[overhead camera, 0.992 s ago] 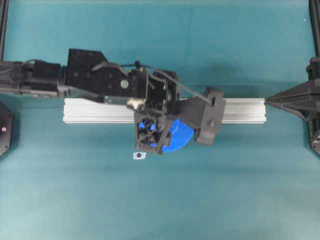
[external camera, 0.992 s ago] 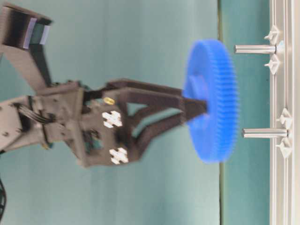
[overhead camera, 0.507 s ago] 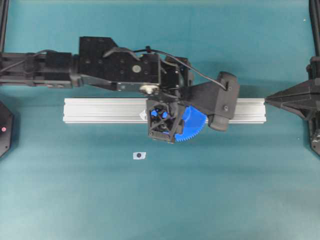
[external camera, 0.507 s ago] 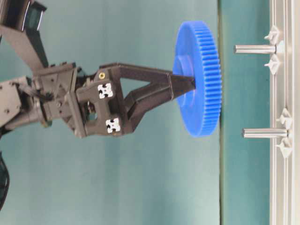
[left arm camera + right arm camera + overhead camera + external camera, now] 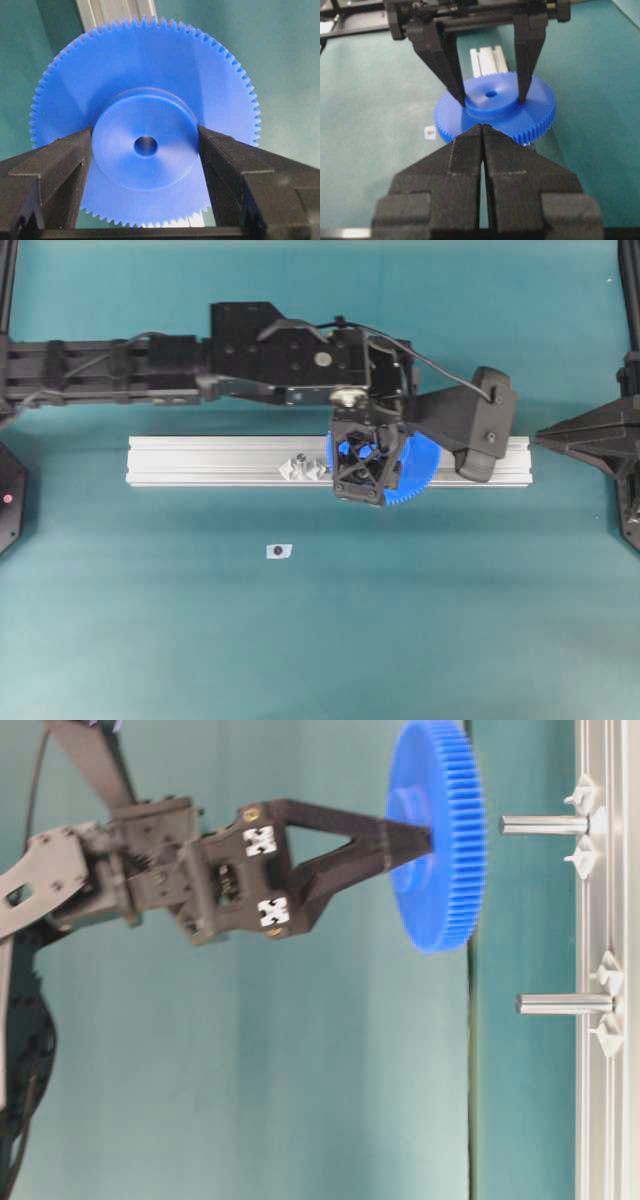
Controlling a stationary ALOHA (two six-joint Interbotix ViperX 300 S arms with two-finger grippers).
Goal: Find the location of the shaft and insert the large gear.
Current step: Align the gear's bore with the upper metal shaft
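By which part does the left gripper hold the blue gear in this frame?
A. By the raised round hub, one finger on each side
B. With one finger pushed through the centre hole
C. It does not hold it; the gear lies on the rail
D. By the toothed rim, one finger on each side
A: in the left wrist view the left gripper has its two fingers pressed against opposite sides of the large gear's raised hub, centre hole clear.
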